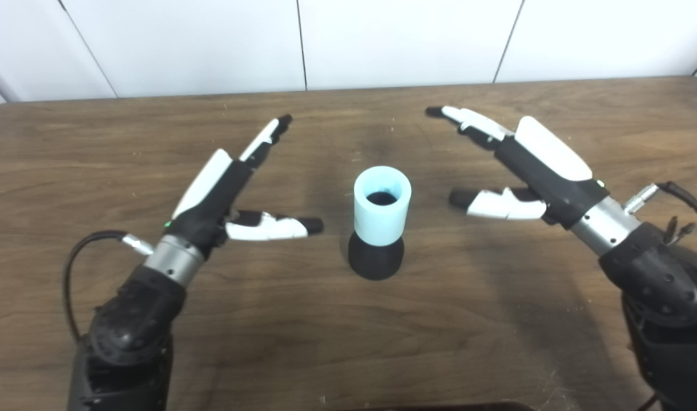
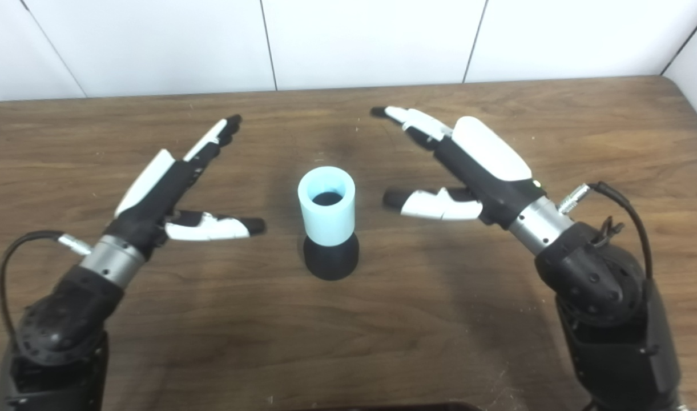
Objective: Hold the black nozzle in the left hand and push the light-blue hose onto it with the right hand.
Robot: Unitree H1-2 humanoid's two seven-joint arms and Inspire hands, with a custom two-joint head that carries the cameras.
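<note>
**Hose sits on the nozzle, both hands free**

Nearest me, my two forearms come up from the bottom edge, one on each side. The left hand (image 1: 222, 191) is spread, fingers straight and thumb pointing inward, holding nothing. The right hand (image 1: 531, 165) mirrors it, also spread and empty. Neither touches anything.

Between them, a little farther out on the wooden table (image 1: 348, 342), the black nozzle (image 1: 375, 260) stands upright on its wide base. The light-blue hose (image 1: 382, 206) is a short sleeve standing on top of it, open end up, with dark showing down its bore. I cannot tell how deep it is seated.

My read: either the push is done and I have let go, or the hose is only resting there. If it needs seating, I should close the left hand round the black base first, then press the sleeve straight down with the right, keeping it from tilting.

Beyond the table is a white panelled wall (image 1: 382, 40).
</note>
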